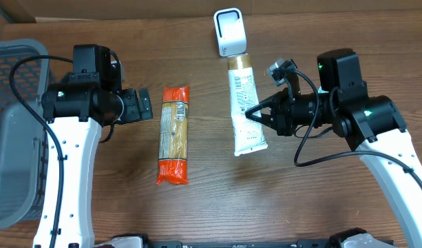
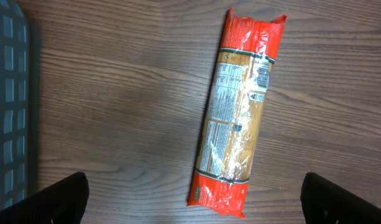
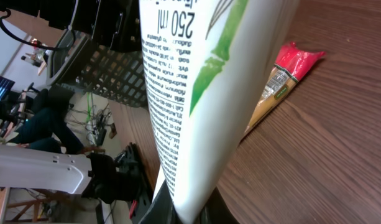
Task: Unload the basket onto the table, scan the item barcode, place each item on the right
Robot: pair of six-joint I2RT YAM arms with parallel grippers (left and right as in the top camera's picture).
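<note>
**Two arms at the table, one tube held up to the scanner**

Two robot arms work over a brown wooden table (image 1: 300, 207), seen from above and from each wrist. The right gripper (image 1: 255, 114) is clamped narrowly on the side of a white tube (image 1: 241, 86) printed with green markings and small text. It holds the tube about halfway down its length. The tube runs lengthwise away from the robot, and its gold cap end points at a small white scanner (image 1: 229, 31) at the far edge of the table. From overhead the cap looks just beside or touching the scanner's base. The tube is held well above the wood.

The left gripper (image 1: 145, 105) holds nothing and stands wide. Its two dark fingertips (image 2: 59, 199) show at the bottom corners of the left wrist view. It sits just to the left of an orange-ended packet of pasta (image 1: 174, 134), which lies flat on the table between the two arms, apart from the tube. A grey mesh basket (image 1: 18, 48) sits at the table's left edge.
</note>
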